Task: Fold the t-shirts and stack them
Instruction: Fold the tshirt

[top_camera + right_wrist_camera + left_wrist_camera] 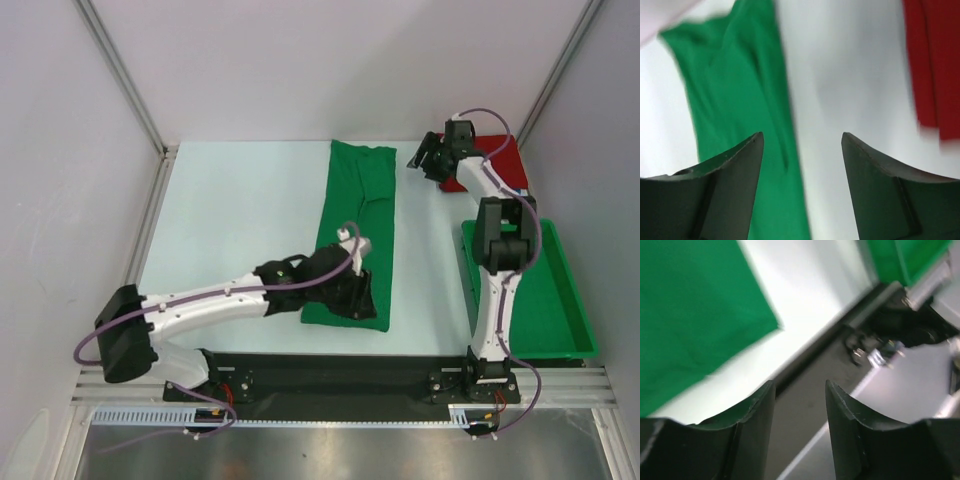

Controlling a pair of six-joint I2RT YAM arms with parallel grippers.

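The green t-shirt (pixel 360 215) lies folded in a long strip in the middle of the table (pixel 240 220). The left end effector (pixel 358 288) is over its near end, released, with nothing between its fingers. The right end effector (pixel 422 158) is at the far side, between the green t-shirt and the red t-shirt (pixel 512 165), released too and holding nothing, and a green bin (pixel 555 300) sits at the right.

From overhead I get a bright, sharp picture. The light is soft and even from above, the pale table (pixel 240 210) is almost washed white, and only faint shadows sit close under the arms. Both wrist views are smeared. On the left one the green shirt (pixel 695 315) has a streaked edge. On the right one the red shirt (pixel 935 65) blurs, while the dark fingers (pixel 735 190) look crisp.
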